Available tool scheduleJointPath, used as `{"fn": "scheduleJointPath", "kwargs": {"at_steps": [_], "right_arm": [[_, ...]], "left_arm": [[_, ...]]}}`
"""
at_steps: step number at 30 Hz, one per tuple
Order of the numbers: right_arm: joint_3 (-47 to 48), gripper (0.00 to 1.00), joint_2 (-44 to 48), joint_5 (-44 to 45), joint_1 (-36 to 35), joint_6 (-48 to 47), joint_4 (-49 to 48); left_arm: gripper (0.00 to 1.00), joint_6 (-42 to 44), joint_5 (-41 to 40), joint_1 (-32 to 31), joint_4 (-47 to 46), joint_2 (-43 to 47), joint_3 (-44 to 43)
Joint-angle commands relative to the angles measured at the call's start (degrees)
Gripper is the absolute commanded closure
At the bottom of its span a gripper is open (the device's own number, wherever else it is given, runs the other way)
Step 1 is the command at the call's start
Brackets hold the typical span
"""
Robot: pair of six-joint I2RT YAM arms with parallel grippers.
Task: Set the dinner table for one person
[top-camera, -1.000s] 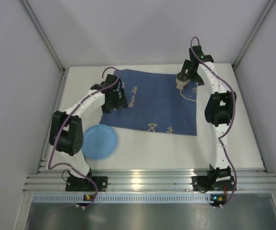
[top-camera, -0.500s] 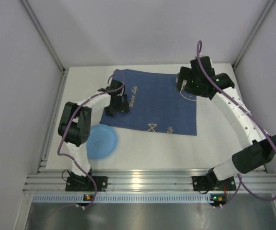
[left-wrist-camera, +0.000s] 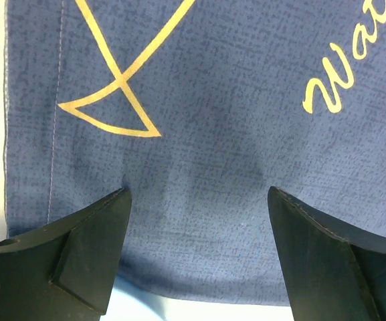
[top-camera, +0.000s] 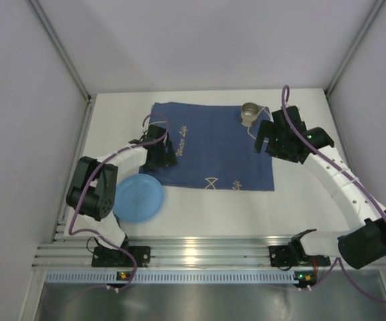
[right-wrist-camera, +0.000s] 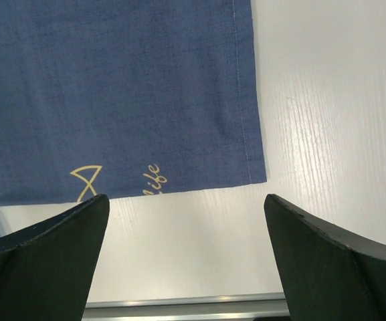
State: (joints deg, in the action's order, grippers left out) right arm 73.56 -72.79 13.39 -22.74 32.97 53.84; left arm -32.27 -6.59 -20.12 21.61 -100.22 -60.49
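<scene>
Mat (top-camera: 209, 144) is spread on dinner table (top-camera: 313, 214) as place base | cup (top-camera: 250, 112) is stood at its far-right corner | left gripper (left-wrist-camera: 196, 200) and right gripper (right-wrist-camera: 186, 207) are held wide apart, empty, over mat's edges

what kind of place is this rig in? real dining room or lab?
Likely a lab test cell, not a home: plain panel walls, an aluminium rail at the near edge, a white tabletop with a mat, cup and plate.

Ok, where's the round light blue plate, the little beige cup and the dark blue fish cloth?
round light blue plate (top-camera: 139, 198): top view, its middle.
little beige cup (top-camera: 249, 113): top view, its open top.
dark blue fish cloth (top-camera: 213, 144): top view, bare middle.
</scene>
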Motion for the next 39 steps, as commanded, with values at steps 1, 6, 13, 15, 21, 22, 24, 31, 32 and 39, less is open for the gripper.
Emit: {"fn": "scheduleJointPath", "kwargs": {"at_steps": [1,6,13,15,21,22,24,31,32,39], "right_arm": [[0.53,0.00,1.87,0.41,-1.43,0.87,-1.90],[0.45,0.00,1.34,0.94,-4.23,2.18,-2.16],[0.36,0.00,-0.59,1.82,-10.82,4.99,-2.87],[0.71,0.00,-1.82,0.77,-13.89,5.79,-4.26],[-0.43,0.00,-8.40,-12.30,-25.13,6.49,-15.85],[-0.61,0.00,-9.98,-15.73,-26.29,7.01,-19.97],[0.26,0.00,-16.22,-24.00,-29.62,8.51,-23.42],[13.44,0.01,-36.17,-32.46,-37.55,7.28,-24.14],[14.32,0.01,-38.97,-32.72,-37.90,7.72,-23.88],[19.86,0.10,-47.70,-34.48,-39.92,8.51,-23.87]], "left_arm": [[0.12,-3.67,1.23,-1.58,6.17,1.25,7.38],[0.12,-6.13,0.88,-3.96,7.57,7.67,11.88],[0.12,-6.58,-1.67,-3.96,16.09,13.29,4.60],[0.11,-6.40,-2.37,-3.96,18.20,15.67,0.14],[0.10,-4.64,-7.90,-3.79,27.16,20.41,-12.69],[0.09,-4.47,-9.04,-3.35,28.22,20.94,-13.85],[0.09,-4.03,-13.17,-2.74,31.65,22.52,-16.66],[0.07,-5.17,-20.13,-0.10,38.33,28.32,-16.51],[0.07,-5.34,-19.87,0.17,38.34,29.11,-15.81],[0.07,-5.26,-19.16,1.13,39.48,34.30,-12.11]]}}
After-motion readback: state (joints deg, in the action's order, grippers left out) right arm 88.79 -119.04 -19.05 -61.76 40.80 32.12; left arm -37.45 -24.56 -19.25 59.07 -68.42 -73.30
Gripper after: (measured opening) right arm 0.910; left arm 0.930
